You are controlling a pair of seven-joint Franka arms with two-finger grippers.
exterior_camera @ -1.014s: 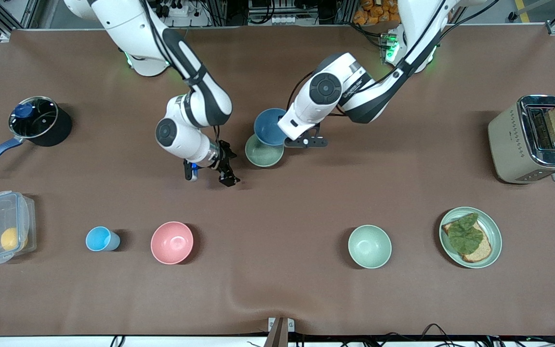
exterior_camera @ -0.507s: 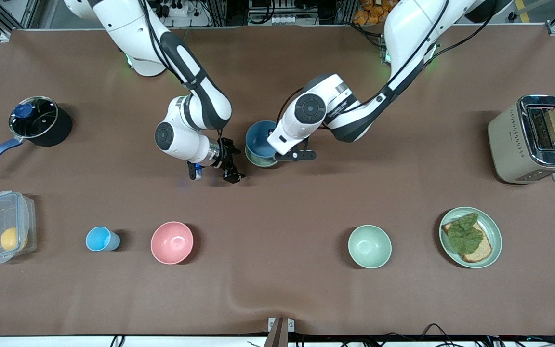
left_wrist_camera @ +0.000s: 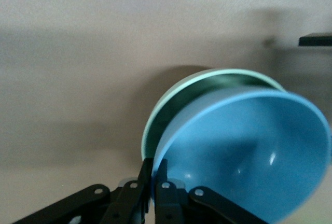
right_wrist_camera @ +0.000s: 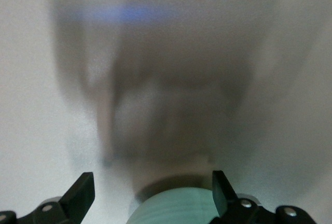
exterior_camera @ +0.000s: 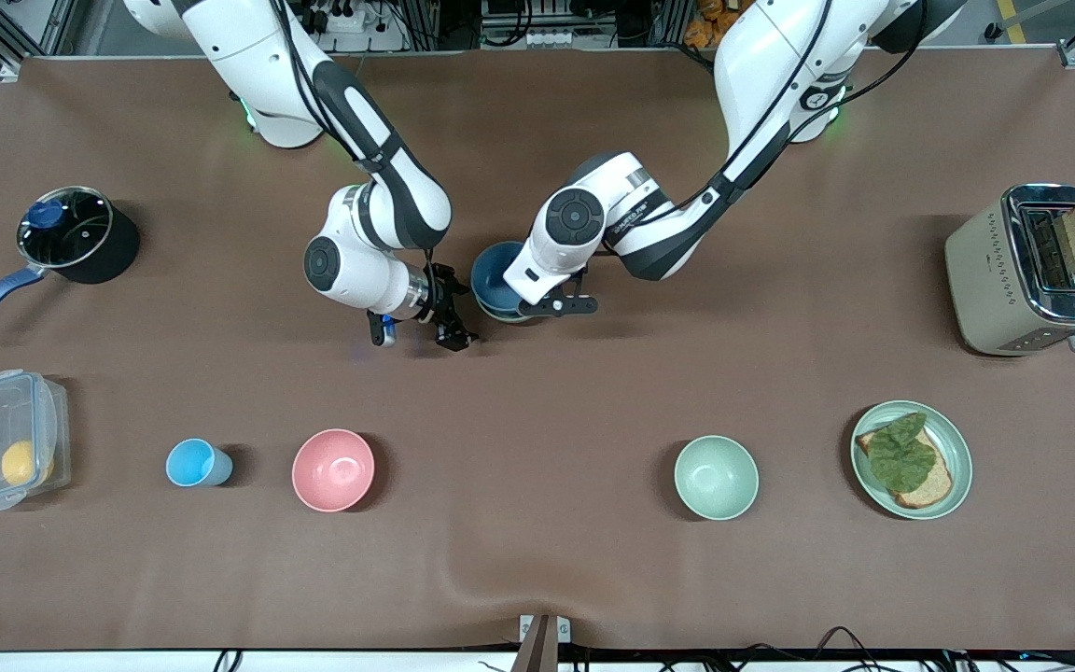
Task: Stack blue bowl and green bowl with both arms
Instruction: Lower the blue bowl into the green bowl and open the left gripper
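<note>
L arm bent low mid-counter (exterior_camera: 593, 579), left pincer (left_wrist_camera: 154, 185) clamped on blue bowl (left_wrist_camera: 249, 154) rim, bowl nested tilted in green bowl (left_wrist_camera: 155, 125). R arm folded; right pincer (right_wrist_camera: 151, 193) spread wide beside bowls. Only wrist views show green.

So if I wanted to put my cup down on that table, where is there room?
Bare cloth lies between the pink bowl and the mint-green bowl, and between the left gripper and the toaster. It is crowded mid-table, where both grippers flank the blue bowl, which sits in the green bowl.
</note>
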